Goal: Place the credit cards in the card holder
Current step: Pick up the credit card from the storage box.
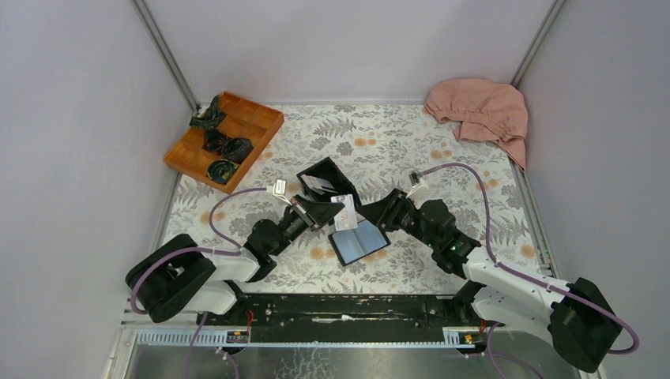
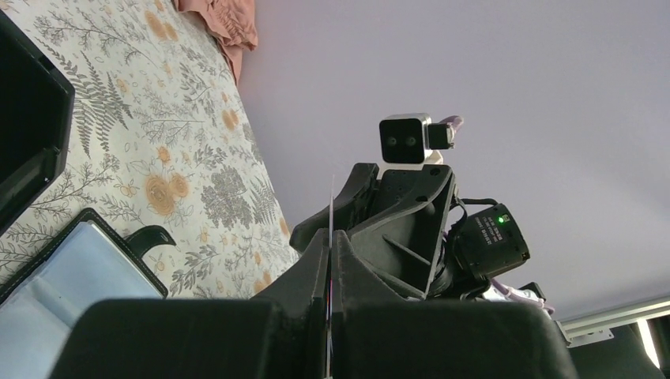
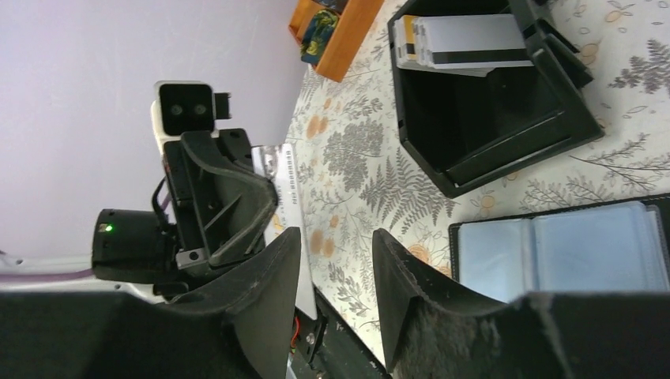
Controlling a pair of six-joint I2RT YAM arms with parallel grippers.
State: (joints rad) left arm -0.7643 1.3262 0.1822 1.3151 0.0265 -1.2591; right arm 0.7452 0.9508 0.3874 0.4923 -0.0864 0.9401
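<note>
1. The left gripper (image 1: 328,212) is pinching one credit card (image 1: 344,212) with its jaws fully closed on it. It is holding the card flat above the table (image 1: 442,158), just off the 11 o'clock corner of the card holder (image 1: 359,243). Holding the card out flat this way is probably leaving its free edge exposed for a second grip or for sliding into a pocket.
2. The right gripper (image 1: 370,212) is facing that card from the 3 o'clock side. Its fingers are standing about half apart, with part of the card showing between them, but it is gripping nothing yet. It looks to be lining up to take or steady the card.
3. The card holder is lying open and flat, pockets up, at 6 o'clock from the black box (image 1: 325,166). That is leaving the pocket mouths reachable from above. The other cards (image 3: 466,43) are leaning inside the box.
4. The left wrist view is showing the held card edge-on, a thin bright line running up from the closed fingers (image 2: 351,272). The overhead view, which shows only the card's face, cannot confirm the grip like this.
5. The right wrist view is showing the card's printed face beside the finger (image 3: 269,300) on the left of that view. Whether card and finger are touching is hard to tell there. It is also showing the holder's clear pockets, which appear empty.
</note>
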